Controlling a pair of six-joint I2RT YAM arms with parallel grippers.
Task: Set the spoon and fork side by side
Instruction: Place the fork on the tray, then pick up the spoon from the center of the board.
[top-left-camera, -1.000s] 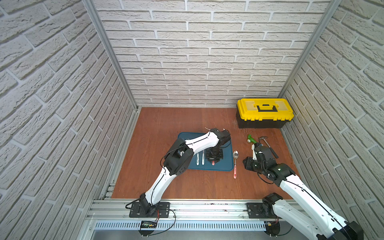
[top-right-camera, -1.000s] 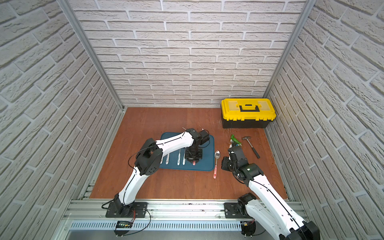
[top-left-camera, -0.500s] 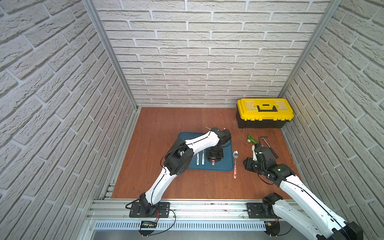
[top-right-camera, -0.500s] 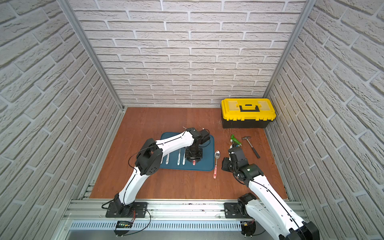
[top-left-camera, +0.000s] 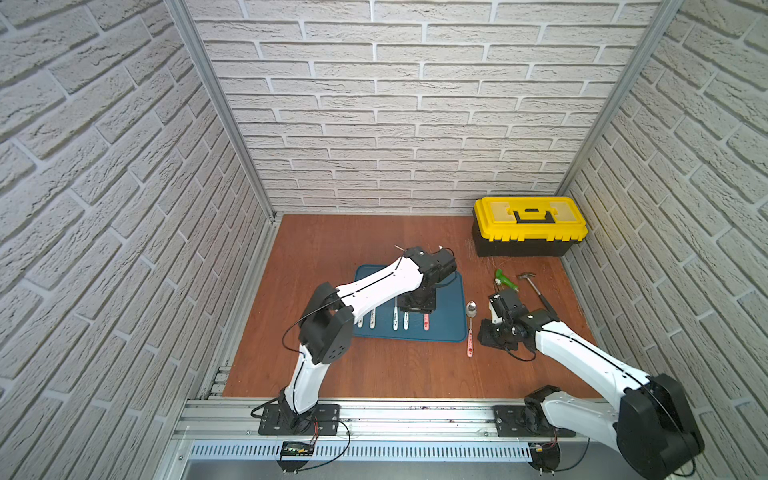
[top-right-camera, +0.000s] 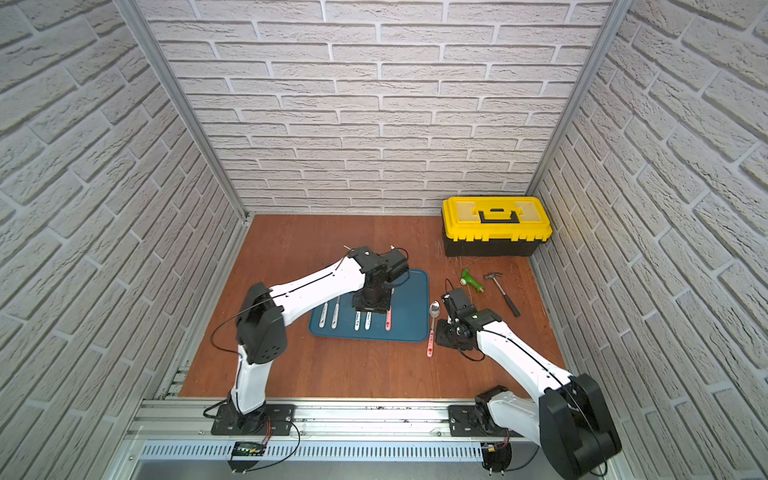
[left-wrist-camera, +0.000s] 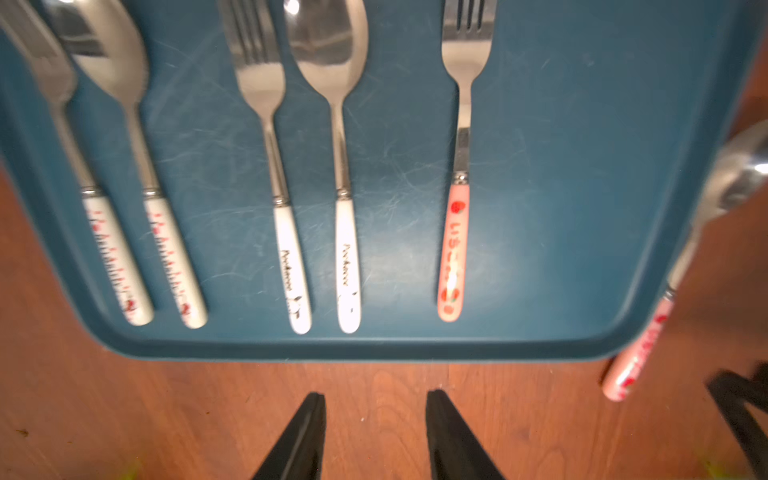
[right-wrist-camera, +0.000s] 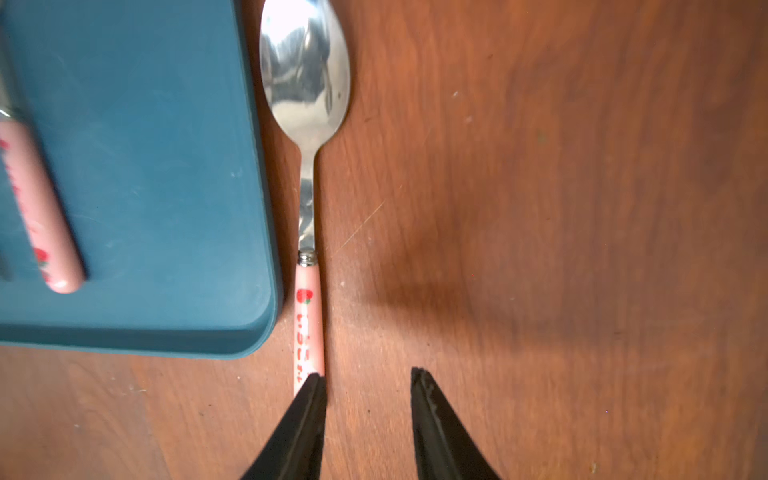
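White brick walls close round a brown wooden table (top-left-camera: 374, 374). In a top view you see the dark blue tray (top-left-camera: 451, 320) with the pink fork (top-left-camera: 426, 323) lying on it. The matching pink spoon (top-left-camera: 471, 328) lies off the tray, on the wood just beside its right edge. So the pair is not yet joined, and I judge the step in hand to be the pick-up of the spoon.

From the left wrist, the left gripper (left-wrist-camera: 376, 415) hangs above the tray, its jaws parted and empty. The tray looks like scratched matte plastic. The handles are smooth and rounded, with a strawberry print.

From the right wrist, the right gripper (right-wrist-camera: 370, 386) is parted too and holds nothing. One finger (right-wrist-camera: 309, 407) covers the handle's end, so the spoon is beside the gap, not inside it. You should shift toward the tray to centre the thin, probably slippery handle, then close and carry it next to the fork.
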